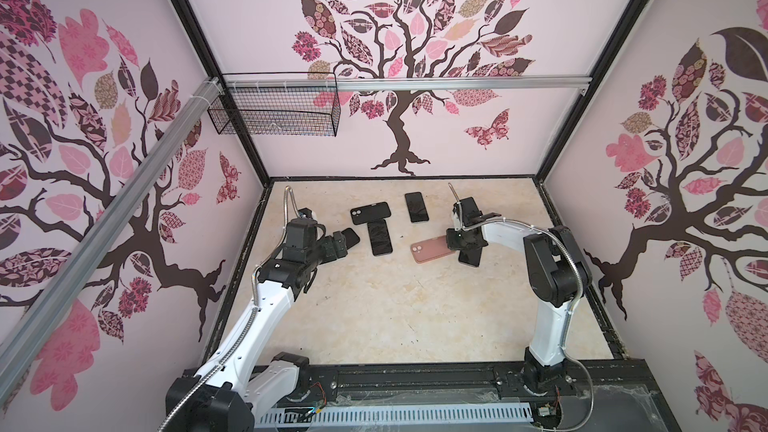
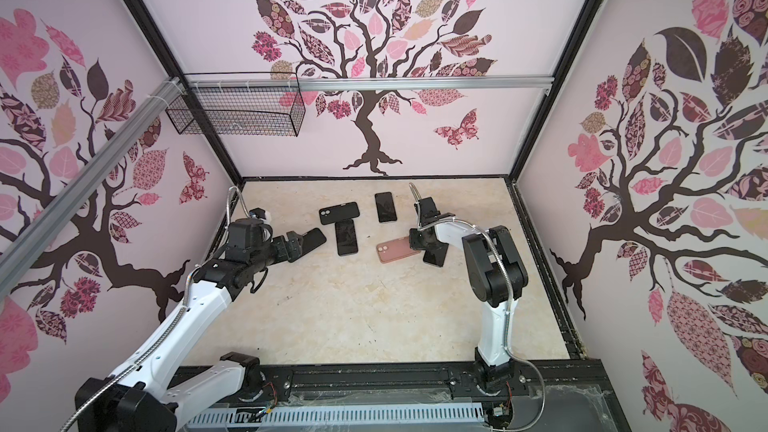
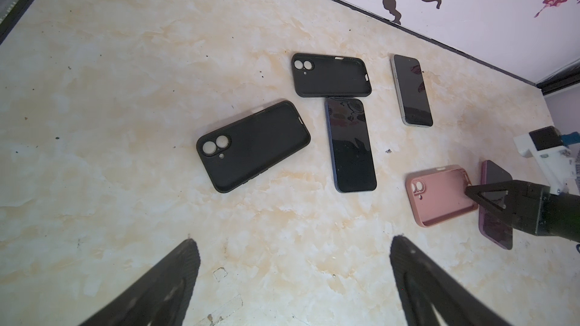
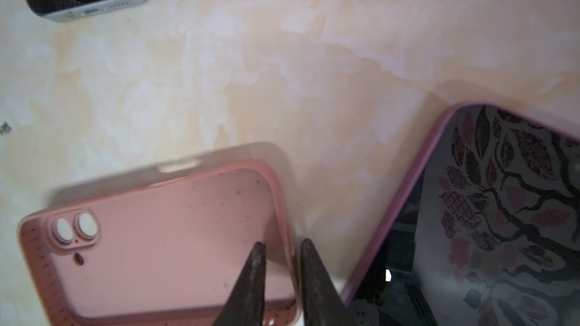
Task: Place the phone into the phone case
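Now, the purple-edged rectangular phone with the dark glass screen (image 4: 486, 214) is lying face up on the beige marbled table (image 3: 125, 89), just beside the empty pink silicone phone case (image 4: 163, 239). Your right gripper (image 4: 282, 243) is pinching that case's end wall, one finger inside, one outside. Your left gripper (image 3: 293, 239) is hovering wide open, gripping nothing, near a matte black phone case (image 3: 252, 147).

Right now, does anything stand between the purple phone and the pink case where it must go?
No object lies between them: only a bare strip of table separates the purple phone from the pink case. The right gripper straddles the case's rim on the side facing the phone, so it stands in that path.
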### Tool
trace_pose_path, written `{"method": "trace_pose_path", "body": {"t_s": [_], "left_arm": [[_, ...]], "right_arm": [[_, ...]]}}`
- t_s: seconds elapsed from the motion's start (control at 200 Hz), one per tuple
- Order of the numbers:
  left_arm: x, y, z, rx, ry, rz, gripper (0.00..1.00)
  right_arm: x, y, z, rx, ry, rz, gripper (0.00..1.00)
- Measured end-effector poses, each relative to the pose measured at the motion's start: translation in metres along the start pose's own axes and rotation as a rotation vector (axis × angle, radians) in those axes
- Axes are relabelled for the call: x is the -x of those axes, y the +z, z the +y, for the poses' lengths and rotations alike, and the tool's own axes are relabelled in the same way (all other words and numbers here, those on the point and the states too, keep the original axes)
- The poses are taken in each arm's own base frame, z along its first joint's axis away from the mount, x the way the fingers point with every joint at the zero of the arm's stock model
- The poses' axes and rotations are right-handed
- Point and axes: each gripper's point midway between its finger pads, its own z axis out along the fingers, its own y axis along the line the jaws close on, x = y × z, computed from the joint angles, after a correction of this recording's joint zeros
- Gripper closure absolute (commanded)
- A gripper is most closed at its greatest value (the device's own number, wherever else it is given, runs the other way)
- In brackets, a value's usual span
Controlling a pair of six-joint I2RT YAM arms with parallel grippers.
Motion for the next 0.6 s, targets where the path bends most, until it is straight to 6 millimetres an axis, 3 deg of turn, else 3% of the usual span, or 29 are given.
{"method": "trace_pose_path", "body": {"t_s": [0.335, 0.6], "left_arm": [[0.009, -0.008, 0.005, 0.026, -0.028, -0.057, 0.02], [0.009, -0.008, 0.008, 0.035, -0.044, -0.076, 0.02]], "right_arm": [[-0.007, -0.001, 0.004, -0.025, 0.028, -0.024, 0.96], [-0.049, -0.017, 0.019, -0.022, 0.03, 0.016, 0.99]]}}
